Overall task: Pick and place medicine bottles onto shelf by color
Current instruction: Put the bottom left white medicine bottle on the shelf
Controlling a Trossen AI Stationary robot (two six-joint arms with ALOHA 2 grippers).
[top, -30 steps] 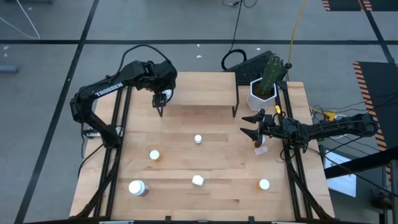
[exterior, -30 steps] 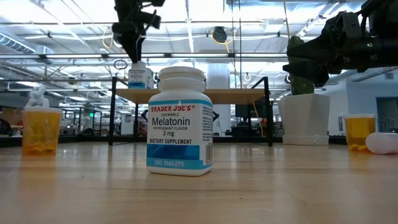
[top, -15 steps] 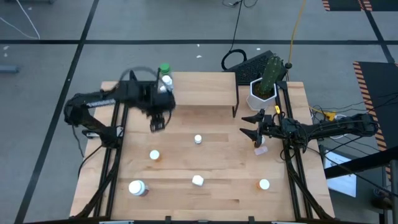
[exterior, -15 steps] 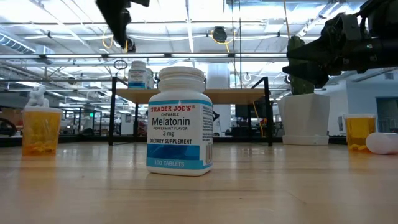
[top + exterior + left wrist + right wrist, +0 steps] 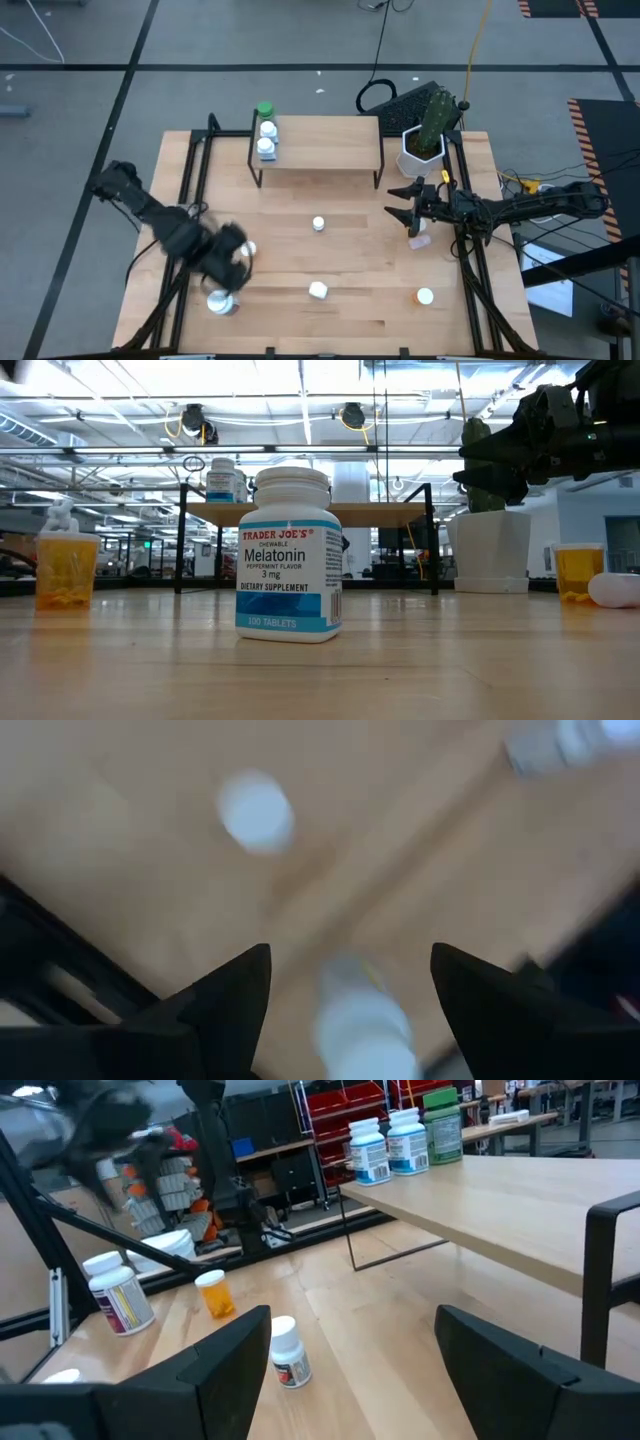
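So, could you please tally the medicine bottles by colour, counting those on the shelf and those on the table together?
Blue-labelled white bottles: 3
Green bottle: 1
Orange bottles: 3
Pale pink bottle: 1
Other white bottles: 2
Total: 10

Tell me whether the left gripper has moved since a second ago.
Yes. In the high view the left gripper has left the shelf corner and swung toward the table's near edge, now open above the white-capped bottle at front left.
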